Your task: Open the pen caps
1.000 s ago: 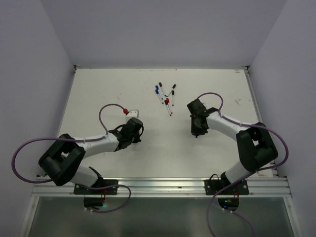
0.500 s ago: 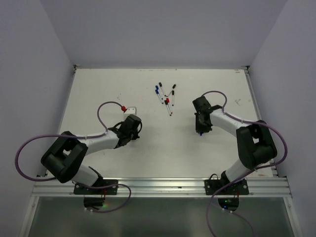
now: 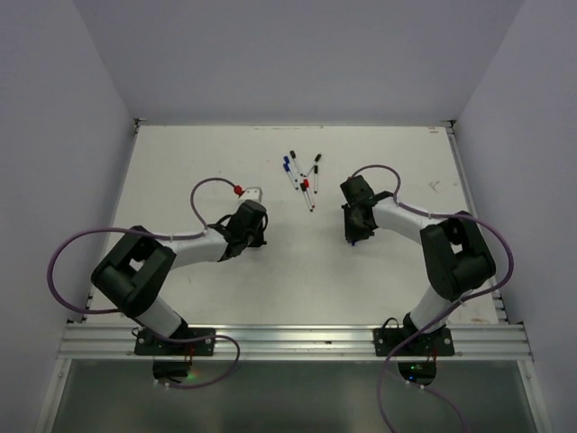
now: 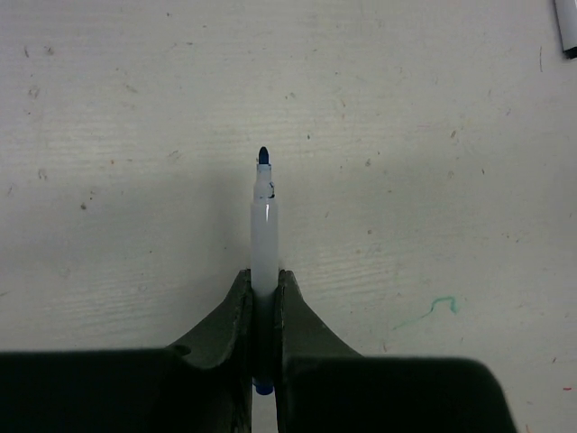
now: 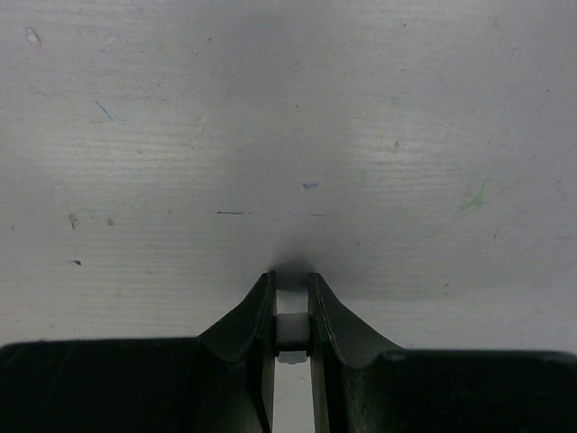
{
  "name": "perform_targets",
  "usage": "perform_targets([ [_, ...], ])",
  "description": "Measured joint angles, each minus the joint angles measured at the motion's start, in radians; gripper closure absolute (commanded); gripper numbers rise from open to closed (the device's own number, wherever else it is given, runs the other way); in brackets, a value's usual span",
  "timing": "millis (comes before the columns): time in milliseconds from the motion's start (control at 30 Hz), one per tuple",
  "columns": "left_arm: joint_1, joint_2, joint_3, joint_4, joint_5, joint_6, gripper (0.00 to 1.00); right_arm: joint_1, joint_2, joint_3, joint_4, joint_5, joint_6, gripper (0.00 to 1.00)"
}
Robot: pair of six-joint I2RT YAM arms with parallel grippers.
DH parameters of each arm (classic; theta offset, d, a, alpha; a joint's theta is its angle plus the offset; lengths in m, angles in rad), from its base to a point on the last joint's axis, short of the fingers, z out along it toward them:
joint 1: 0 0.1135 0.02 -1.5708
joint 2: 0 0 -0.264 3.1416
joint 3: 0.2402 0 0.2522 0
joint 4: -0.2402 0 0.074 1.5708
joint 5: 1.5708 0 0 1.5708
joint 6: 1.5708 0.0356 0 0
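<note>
My left gripper (image 4: 263,275) is shut on a thin white pen barrel (image 4: 262,234). The barrel's bare blue tip (image 4: 263,156) points away over the table, with no cap on it. My right gripper (image 5: 290,280) is shut on a small pale stub (image 5: 291,332); I cannot tell its colour or whether it is a cap. In the top view the left gripper (image 3: 252,230) and right gripper (image 3: 353,224) sit low on the table. Between and beyond them lie several capped pens (image 3: 303,176) with blue (image 3: 287,165), black (image 3: 293,153) and red (image 3: 306,185) pen caps.
The black end of another pen (image 4: 568,27) shows at the top right corner of the left wrist view. A red tag (image 3: 238,190) on the left arm's purple cable sits just behind the left gripper. White walls enclose the table (image 3: 180,171) on three sides.
The left gripper has moved forward and right with the pen. The right gripper swung right, then back left, closer to the pens. Both stay shut.
</note>
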Motion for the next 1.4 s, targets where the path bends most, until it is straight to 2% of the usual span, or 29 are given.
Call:
perform_targets([
  [167, -0.010, 0.058, 0.043, 0.039, 0.002, -0.001, 1.00, 0.024, 0.020, 0.020, 0.009, 0.003, 0.005, 0.84],
  [267, -0.010, 0.072, 0.050, 0.058, 0.001, -0.002, 0.89, 0.034, 0.026, 0.026, 0.013, 0.008, 0.008, 0.80],
  [433, -0.011, 0.090, 0.050, 0.096, -0.001, -0.010, 0.81, 0.040, 0.028, 0.027, 0.019, 0.013, 0.011, 0.75],
  [600, -0.011, 0.113, 0.055, 0.138, -0.002, -0.018, 0.79, 0.046, 0.029, 0.027, 0.021, 0.017, 0.016, 0.71],
  [933, -0.017, 0.141, 0.054, 0.206, -0.011, -0.035, 0.76, 0.054, 0.030, 0.027, 0.026, 0.029, 0.017, 0.69],
  [1100, -0.018, 0.142, 0.045, 0.225, -0.015, -0.040, 0.73, 0.057, 0.031, 0.027, 0.032, 0.028, 0.021, 0.63],
  [1200, -0.018, 0.135, 0.032, 0.238, -0.023, -0.047, 0.69, 0.060, 0.031, 0.027, 0.034, 0.031, 0.022, 0.60],
  [1333, -0.019, 0.115, 0.020, 0.227, -0.032, -0.055, 0.57, 0.063, 0.031, 0.027, 0.037, 0.031, 0.022, 0.58],
  [1400, -0.022, 0.103, 0.014, 0.222, -0.037, -0.057, 0.56, 0.064, 0.030, 0.027, 0.038, 0.031, 0.022, 0.54],
])
